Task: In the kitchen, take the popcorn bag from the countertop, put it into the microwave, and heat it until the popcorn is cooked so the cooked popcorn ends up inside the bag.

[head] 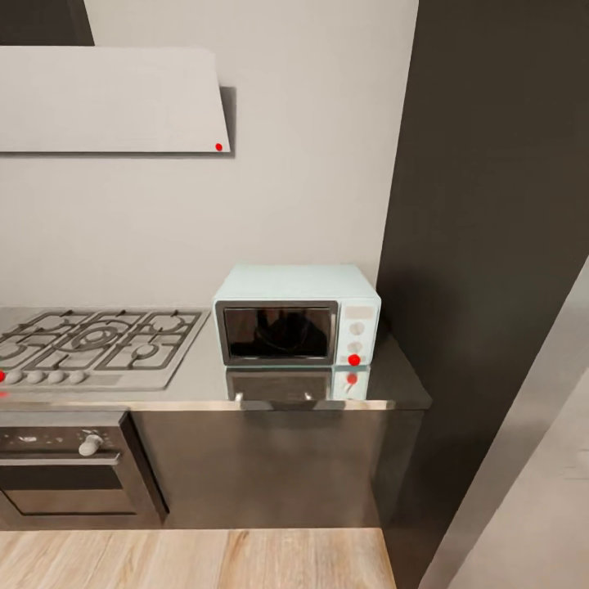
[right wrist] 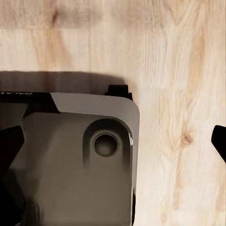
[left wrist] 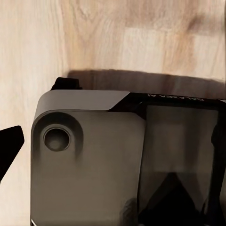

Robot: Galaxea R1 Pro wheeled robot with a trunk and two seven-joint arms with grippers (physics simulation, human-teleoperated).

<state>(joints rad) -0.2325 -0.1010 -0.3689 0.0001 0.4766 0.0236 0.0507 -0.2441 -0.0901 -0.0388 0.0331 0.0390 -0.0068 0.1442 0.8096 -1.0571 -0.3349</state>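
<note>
The pale mint-blue microwave (head: pixel 296 315) stands on the glossy grey countertop (head: pixel 393 384) at its right end, close to the back wall. Its dark glass door is shut, and a red light glows low on its knob panel. The popcorn bag and the popcorn are out of view. In the left wrist view my left gripper (left wrist: pixel 113 146) hangs open over my own grey base and the wooden floor, one black fingertip (left wrist: pixel 9 146) at the picture's edge. My right gripper (right wrist: pixel 113 146) is open in the same way, with its fingertip (right wrist: pixel 219 141) over bare floor.
A steel gas hob (head: pixel 90 343) takes up the counter left of the microwave, with a built-in oven (head: pixel 69 470) below it. A range hood (head: pixel 110 98) hangs above. A tall dark cabinet wall (head: pixel 491 245) closes off the right. Wooden floor (head: pixel 204 560) lies before the counter.
</note>
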